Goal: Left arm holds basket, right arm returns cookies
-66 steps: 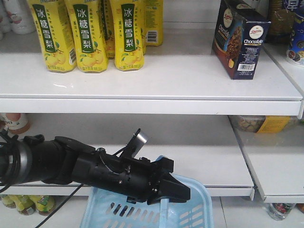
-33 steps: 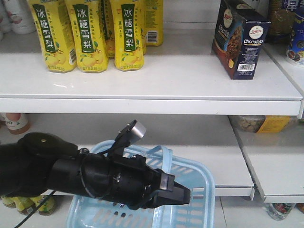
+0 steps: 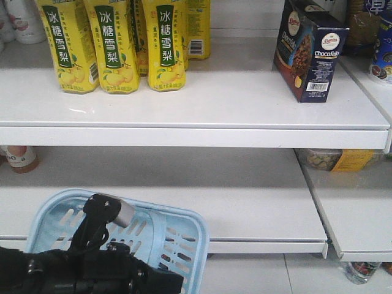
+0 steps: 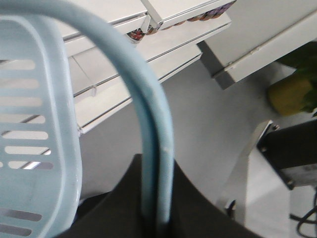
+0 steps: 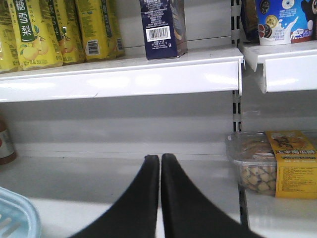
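White store shelving fills the view. The cookies (image 3: 310, 52) stand upright on the upper shelf (image 3: 196, 110), right of the yellow drink cartons (image 3: 110, 43); I judge the return done. From the right pincer (image 5: 160, 158), fingers pressed together and holding nothing, the box lies straight above, long axis vertical. The left pincer (image 4: 157, 218) is clamped on the handle of the basket (image 3: 177, 229), low at left. The basket interior is hidden; the right arm is outside the front view.
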Available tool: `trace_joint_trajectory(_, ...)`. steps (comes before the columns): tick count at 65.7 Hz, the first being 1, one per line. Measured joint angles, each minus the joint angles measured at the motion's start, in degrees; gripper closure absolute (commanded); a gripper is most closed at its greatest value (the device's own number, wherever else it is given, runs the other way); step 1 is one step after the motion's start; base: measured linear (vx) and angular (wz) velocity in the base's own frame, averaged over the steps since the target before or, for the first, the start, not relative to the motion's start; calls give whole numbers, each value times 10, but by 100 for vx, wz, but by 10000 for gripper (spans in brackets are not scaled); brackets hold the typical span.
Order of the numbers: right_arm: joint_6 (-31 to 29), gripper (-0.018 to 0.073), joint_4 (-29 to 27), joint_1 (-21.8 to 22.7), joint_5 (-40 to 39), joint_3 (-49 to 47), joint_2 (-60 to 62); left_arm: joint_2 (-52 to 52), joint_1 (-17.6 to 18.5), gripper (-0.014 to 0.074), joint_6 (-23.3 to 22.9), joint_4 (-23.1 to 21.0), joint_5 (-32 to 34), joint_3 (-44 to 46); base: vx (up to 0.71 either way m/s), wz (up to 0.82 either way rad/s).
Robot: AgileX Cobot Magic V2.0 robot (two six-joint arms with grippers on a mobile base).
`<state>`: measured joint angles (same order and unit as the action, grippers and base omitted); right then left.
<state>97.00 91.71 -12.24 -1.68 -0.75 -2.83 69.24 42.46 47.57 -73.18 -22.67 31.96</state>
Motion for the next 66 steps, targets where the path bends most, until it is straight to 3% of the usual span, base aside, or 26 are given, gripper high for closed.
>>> trace_joint_trajectory(12, 0, 568, 0, 0, 1, 0, 0, -43, 2, 603, -1, 104, 44, -3, 0, 0)
trace_joint_trajectory(24, 0, 568, 0, 0, 1, 0, 0, -89, 2, 603, -3, 135, 116, -35, 0, 0)
trace_joint_trajectory(34, 0, 568, 0, 0, 1, 0, 0, -145, 2, 603, -62, 153, 178, -105, 0, 0)
trace_joint_trajectory(44, 0, 568, 0, 0, 1, 2, 0, -218, -4, 603, -135, 199, 217, -149, 0, 0)
trace_joint_trajectory(66, 0, 568, 0, 0, 1, 2, 0, -372, -104, 603, -177, 292, 245, -256, 0, 0)
